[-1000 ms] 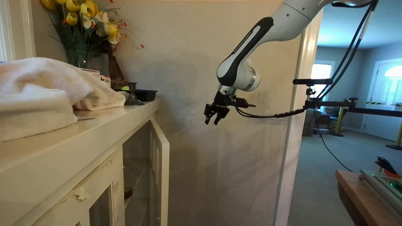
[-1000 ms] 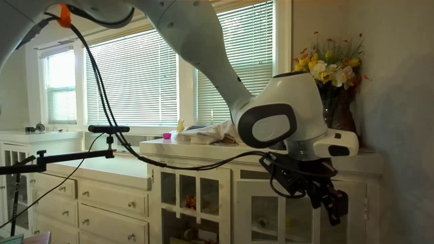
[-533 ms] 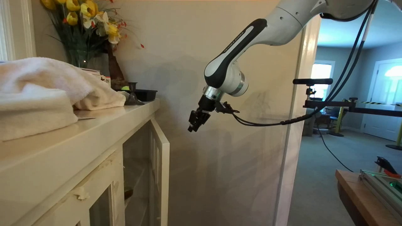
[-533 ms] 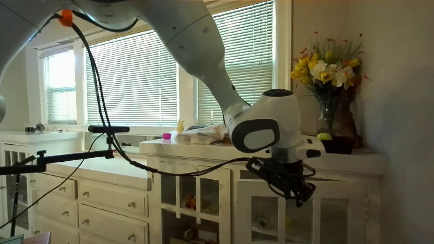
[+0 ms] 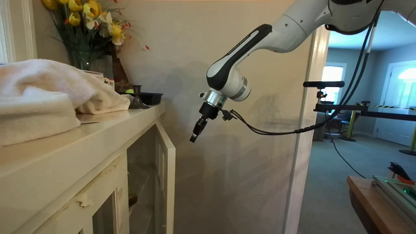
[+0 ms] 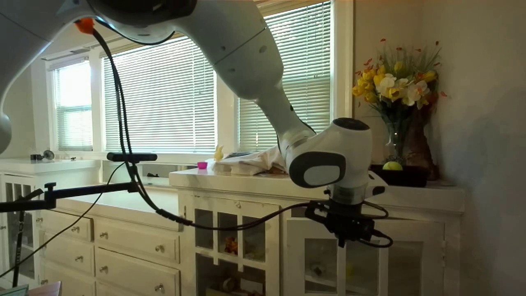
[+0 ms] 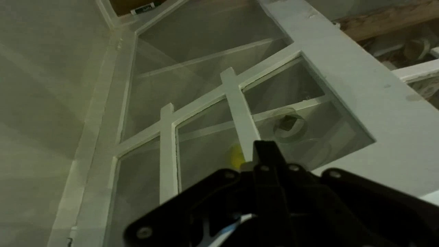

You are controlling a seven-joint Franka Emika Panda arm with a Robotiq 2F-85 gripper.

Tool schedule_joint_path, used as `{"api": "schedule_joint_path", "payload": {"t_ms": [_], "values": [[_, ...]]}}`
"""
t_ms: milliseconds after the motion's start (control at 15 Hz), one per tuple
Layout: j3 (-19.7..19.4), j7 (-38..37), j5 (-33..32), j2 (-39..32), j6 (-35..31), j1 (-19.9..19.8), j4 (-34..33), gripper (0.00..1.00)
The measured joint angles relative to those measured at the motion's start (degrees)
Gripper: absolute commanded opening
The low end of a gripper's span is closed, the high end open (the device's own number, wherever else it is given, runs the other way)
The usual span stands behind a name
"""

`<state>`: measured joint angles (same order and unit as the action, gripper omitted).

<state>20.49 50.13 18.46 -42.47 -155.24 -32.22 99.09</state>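
Black tool (image 7: 267, 147), jaws pressed together, lower center of the wrist view, facing a glass-paned white cabinet door (image 5: 170, 182) standing open left of center in an exterior view.

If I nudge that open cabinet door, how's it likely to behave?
The cabinet door will probably swing rather than slide, given the hinges along one side. Its thick painted frame should feel stiff. The clear panes look like glass, so they may crack if the tool pokes them.
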Motion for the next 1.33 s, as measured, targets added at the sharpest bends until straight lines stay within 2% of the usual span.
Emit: {"api": "schedule_joint_path", "payload": {"t_ms": [333, 733, 1000, 1333], "values": [[2.29, 15.13, 0.22, -3.12, 3.46, -0.67, -3.81, 0.00], [7.37, 31.06, 2.48, -8.42, 3.62, -0.95, -7.08, 0.00], [10.29, 39.67, 3.95, -11.93, 3.65, -1.05, -8.95, 0.00], [13.49, 47.03, 4.13, -16.93, 4.17, -0.14, -12.35, 0.00]]}}
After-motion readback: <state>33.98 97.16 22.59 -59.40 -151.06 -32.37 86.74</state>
